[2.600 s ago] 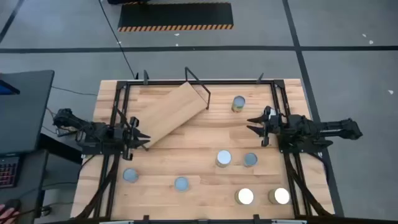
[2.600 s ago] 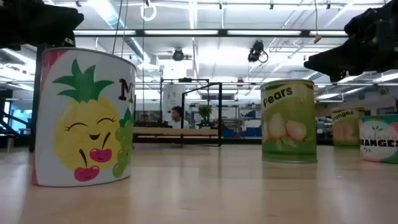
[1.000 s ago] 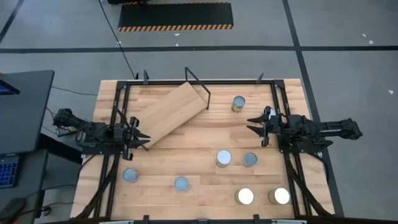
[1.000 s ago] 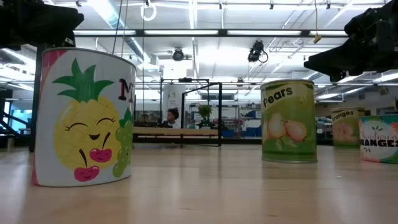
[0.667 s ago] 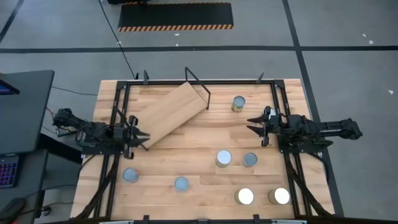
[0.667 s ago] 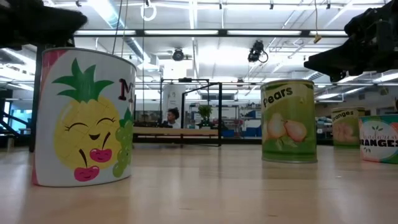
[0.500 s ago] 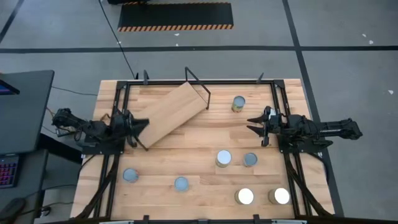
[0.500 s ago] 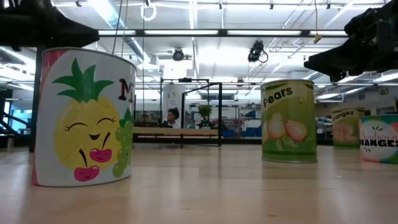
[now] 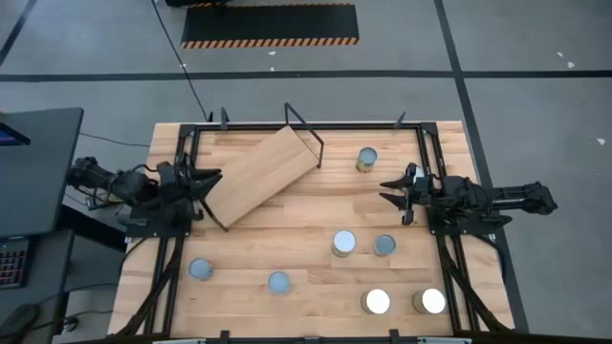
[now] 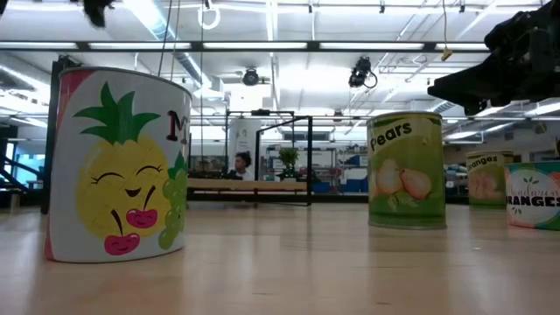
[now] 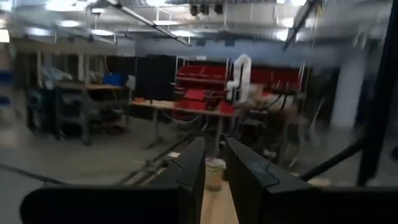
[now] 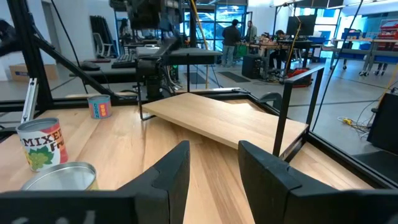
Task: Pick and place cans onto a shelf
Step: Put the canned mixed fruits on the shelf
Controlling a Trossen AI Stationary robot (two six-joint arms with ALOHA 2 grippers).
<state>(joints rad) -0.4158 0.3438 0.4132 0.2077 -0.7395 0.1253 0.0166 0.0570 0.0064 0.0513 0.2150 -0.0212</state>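
The shelf (image 9: pixel 263 170), a light-wood board with a black wire frame, lies askew at the table's far left; it also shows in the right wrist view (image 12: pixel 230 121). Several cans stand upright on the table: one far right (image 9: pixel 366 159), two in the middle (image 9: pixel 344 243) (image 9: pixel 384 246), two near left (image 9: pixel 200 270) (image 9: pixel 278 282), two near right (image 9: pixel 378 302) (image 9: pixel 430 302). My left gripper (image 9: pixel 208 177) hovers by the shelf's left end, open by a narrow gap (image 11: pixel 216 171), empty. My right gripper (image 9: pixel 387 191) is open and empty (image 12: pixel 214 168) at the right.
A black frame (image 9: pixel 191 143) rims the table's far and side edges. In the low view, a pineapple can (image 10: pixel 118 166) stands close at the left, and a pears can (image 10: pixel 405 171) and an oranges can (image 10: pixel 534 197) at the right. A person (image 10: pixel 242 164) stands far behind.
My left gripper has risen and drawn back toward the table's left and far edges, turning as it went; in the low view it has gone up out of the picture. The cans and the shelf have stayed put.
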